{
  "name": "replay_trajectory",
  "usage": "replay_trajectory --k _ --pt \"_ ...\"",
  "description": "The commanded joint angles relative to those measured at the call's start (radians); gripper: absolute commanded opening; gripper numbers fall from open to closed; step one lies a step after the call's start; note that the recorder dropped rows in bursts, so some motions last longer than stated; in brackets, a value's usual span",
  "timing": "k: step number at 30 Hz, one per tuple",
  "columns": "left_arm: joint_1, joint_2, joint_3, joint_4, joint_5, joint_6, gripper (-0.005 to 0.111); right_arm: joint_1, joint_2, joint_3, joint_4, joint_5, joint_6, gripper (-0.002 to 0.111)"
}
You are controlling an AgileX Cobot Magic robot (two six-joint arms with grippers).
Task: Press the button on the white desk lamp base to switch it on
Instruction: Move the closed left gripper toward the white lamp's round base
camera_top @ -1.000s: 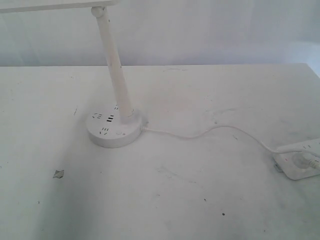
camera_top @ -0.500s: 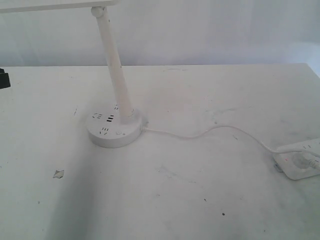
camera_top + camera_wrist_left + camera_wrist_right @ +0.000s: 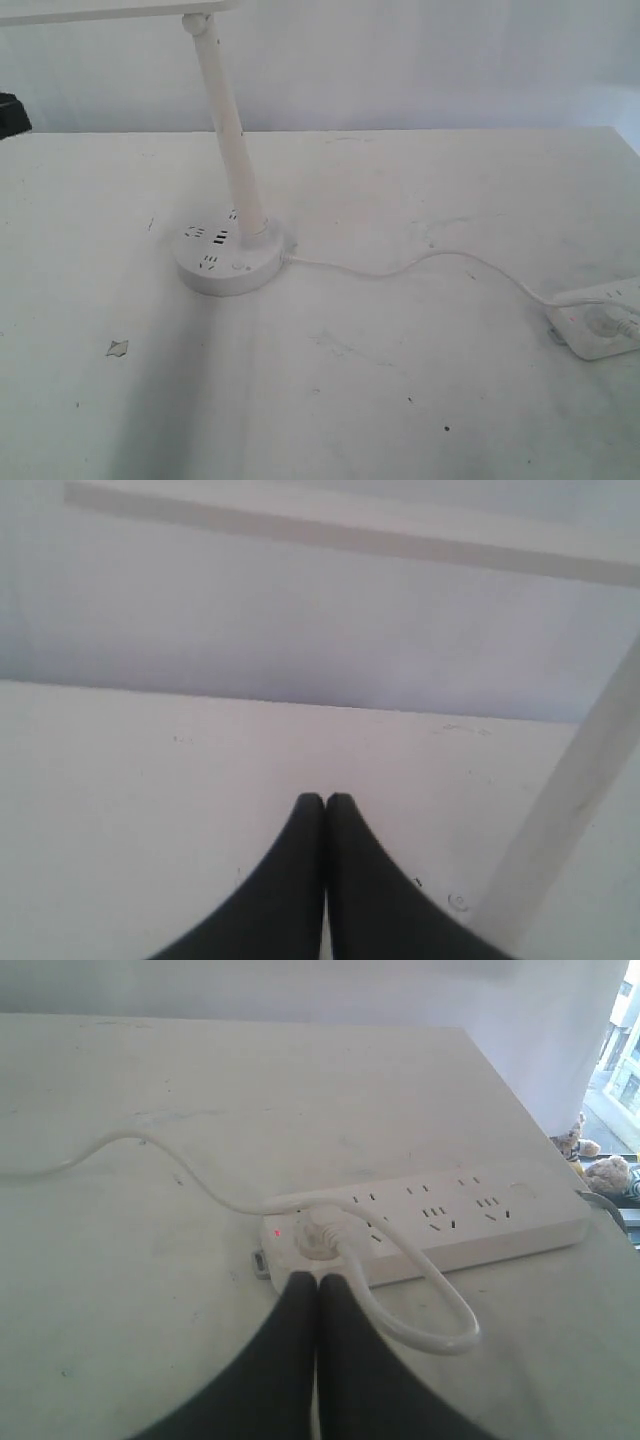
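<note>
The scuffed white counter [image 3: 400,420] carries the white desk lamp base [image 3: 229,260] at about ten o'clock from its middle. A thin white cord [image 3: 420,262] snakes over the surface from the base to a white power strip [image 3: 600,322] lying at the four o'clock edge. A small grey scrap [image 3: 117,348] lies at eight o'clock, well apart from the base.

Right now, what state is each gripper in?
Left gripper: closed, holding nothing.
Right gripper: closed, holding nothing.

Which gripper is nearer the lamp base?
Left. The left gripper, shut, is still well to the left of the lamp stem and the white desk lamp base; the right gripper is off at the power strip.
</note>
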Motion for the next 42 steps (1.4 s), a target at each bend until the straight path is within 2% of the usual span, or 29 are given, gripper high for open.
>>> replay_trajectory --k 1,6,9,15,24,27,30,38,42 --pt "-0.116 0.037 0.003 -0.281 0.037 0.586 0.000 0.005 -0.006 0.002 0.000 -0.013 0.025 0.000" --pt "-0.243 0.115 0.003 -0.352 0.266 1.009 0.000 0.005 -0.006 0.002 0.000 -0.013 0.025 0.000" --pt "-0.299 0.159 0.001 -0.370 0.434 1.163 0.000 0.005 -0.006 0.002 0.000 -0.013 0.027 0.000" --pt "-0.383 0.219 -0.056 -0.384 0.697 1.231 0.000 0.005 -0.006 0.002 0.000 -0.013 0.027 0.000" --pt "-0.519 0.366 -0.282 -0.520 1.149 1.355 0.000 0.005 -0.006 0.002 0.000 -0.013 0.027 0.000" --pt "-0.519 0.395 -0.350 -0.702 1.195 1.497 0.000 0.005 -0.006 0.002 0.000 -0.013 0.027 0.000" --pt "-0.518 0.414 -0.387 -0.817 1.146 1.541 0.000 0.005 -0.006 0.002 0.000 -0.013 0.027 0.000" --pt "-0.516 0.510 -0.465 -0.808 0.976 1.357 0.000 0.005 -0.006 0.002 0.000 -0.013 0.027 0.000" --pt "-0.516 0.569 -0.504 -0.808 0.918 1.339 0.000 0.005 -0.006 0.002 0.000 -0.013 0.027 0.000"
